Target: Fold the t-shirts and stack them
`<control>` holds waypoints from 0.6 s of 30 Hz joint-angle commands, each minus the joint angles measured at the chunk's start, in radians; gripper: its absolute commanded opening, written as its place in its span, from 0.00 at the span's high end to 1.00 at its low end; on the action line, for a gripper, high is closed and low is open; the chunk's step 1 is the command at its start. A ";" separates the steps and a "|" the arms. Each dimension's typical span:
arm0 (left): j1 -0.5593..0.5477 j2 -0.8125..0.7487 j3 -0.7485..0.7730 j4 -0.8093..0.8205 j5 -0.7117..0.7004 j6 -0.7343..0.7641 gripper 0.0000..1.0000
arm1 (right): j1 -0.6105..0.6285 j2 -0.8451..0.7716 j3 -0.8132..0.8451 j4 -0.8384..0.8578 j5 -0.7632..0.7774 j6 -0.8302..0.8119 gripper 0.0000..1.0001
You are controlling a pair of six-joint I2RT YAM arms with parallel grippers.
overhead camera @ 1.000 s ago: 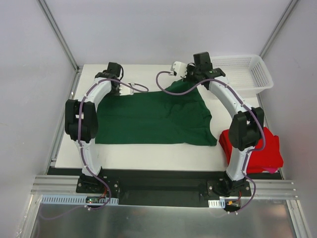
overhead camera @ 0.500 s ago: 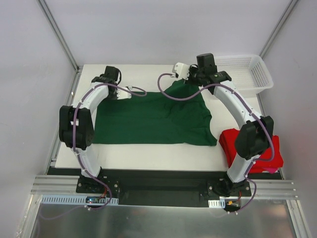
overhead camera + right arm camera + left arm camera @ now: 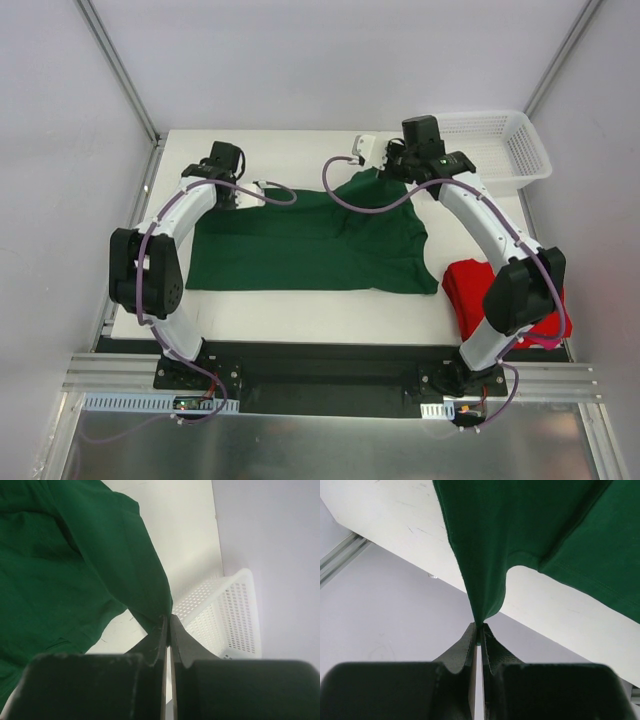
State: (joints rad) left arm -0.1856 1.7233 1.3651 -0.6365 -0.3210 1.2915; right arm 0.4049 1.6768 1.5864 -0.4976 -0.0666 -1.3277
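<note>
Dark green t-shirt (image 3: pixel 310 245), far corners tight between both jaws.

you are inspecting a robotics lab test cell. the white table (image 3: pixel 300 310) stands inside plain white enclosure panels (image 3: pixel 300 60) held by aluminium corner struts (image 3: pixel 115 65). the left arm (image 3: pixel 150 270) and right arm (image 3: pixel 500 300) are bolted to a black base plate (image 3: pixel 320 375) on extruded aluminium rail (image 3: pixel 110 372), with exposed purple cabling (image 3: pixel 330 185), a slotted cable duct (image 3: pixel 130 402) and bare sheet metal (image 3: pixel 320 445) in front.
</note>
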 commanded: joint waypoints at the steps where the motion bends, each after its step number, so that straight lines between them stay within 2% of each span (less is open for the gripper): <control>1: -0.020 -0.076 -0.041 -0.023 -0.026 -0.029 1.00 | 0.006 -0.081 -0.009 -0.019 0.002 0.012 0.99; 18: -0.020 -0.087 -0.100 -0.029 -0.082 -0.035 1.00 | 0.018 -0.199 -0.124 -0.134 -0.039 0.027 0.99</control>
State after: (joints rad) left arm -0.2031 1.6733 1.2762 -0.6403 -0.3706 1.2671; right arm 0.4168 1.5391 1.4666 -0.5968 -0.0792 -1.3163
